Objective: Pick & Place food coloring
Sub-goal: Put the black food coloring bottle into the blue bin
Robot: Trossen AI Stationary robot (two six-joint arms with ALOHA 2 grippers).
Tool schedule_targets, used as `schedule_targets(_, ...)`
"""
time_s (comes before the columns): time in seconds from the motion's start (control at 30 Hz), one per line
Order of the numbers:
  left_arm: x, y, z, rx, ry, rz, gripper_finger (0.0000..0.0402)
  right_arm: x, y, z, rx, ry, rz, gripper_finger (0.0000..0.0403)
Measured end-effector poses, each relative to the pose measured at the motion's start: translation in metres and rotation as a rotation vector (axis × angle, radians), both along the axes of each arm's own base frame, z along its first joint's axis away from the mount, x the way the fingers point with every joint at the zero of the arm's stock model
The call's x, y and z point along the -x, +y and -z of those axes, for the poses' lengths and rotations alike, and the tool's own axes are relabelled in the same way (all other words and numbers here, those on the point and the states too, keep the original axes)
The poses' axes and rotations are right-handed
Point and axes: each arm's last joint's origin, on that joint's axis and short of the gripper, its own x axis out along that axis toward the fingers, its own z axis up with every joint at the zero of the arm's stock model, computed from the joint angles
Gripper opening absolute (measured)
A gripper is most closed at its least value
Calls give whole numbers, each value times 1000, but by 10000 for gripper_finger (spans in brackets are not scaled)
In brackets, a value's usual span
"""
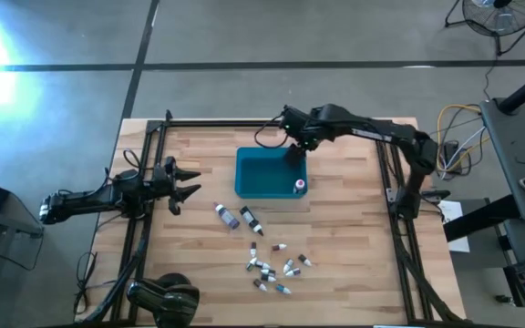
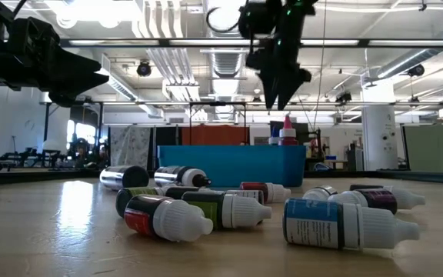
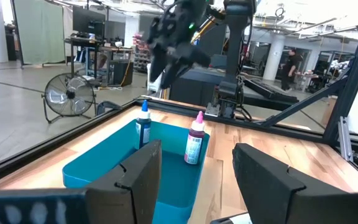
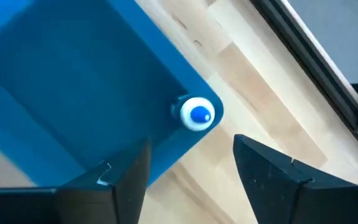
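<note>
The teal bin (image 1: 264,173) sits mid-table. Two food coloring bottles stand upright inside it: a blue-capped one (image 4: 197,114) in the far right corner and a pink-capped one (image 3: 194,140) in the near right corner. More bottles lie on their sides on the wood: two longer ones (image 1: 227,217) and a cluster of tiny ones (image 1: 272,265), close up in the low view (image 2: 168,217). My right gripper (image 4: 191,144) hangs open above the blue-capped bottle, pointing down, clear of it (image 2: 279,81). My left gripper (image 1: 192,180) waits open left of the bin.
A black metal frame (image 1: 383,159) borders the table on its left, far and right sides. The bin's walls (image 3: 104,163) stand between my left gripper and the upright bottles. Bare wood (image 1: 344,223) lies right of the loose bottles. A fan stands on the floor beyond (image 3: 70,96).
</note>
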Motion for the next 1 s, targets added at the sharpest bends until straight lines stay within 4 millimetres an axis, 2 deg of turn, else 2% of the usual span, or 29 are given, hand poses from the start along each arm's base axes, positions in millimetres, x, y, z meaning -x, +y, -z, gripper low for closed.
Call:
schedule_targets(0.2,0,0,0,0,0,0,176,32,39,-31,-21,55,-74,232)
schedule_targets(0.4,0,0,0,0,0,0,176,59,99,-35,-39,22,-317,232)
schedule_targets(0.6,0,0,0,0,0,0,176,81,152,-6,-95,-3,-398,228)
schedule_targets(0.83,0,0,0,0,0,0,176,99,186,44,-254,97,-322,224)
schedule_targets(1.0,0,0,0,0,0,0,176,105,207,72,-334,85,-296,224)
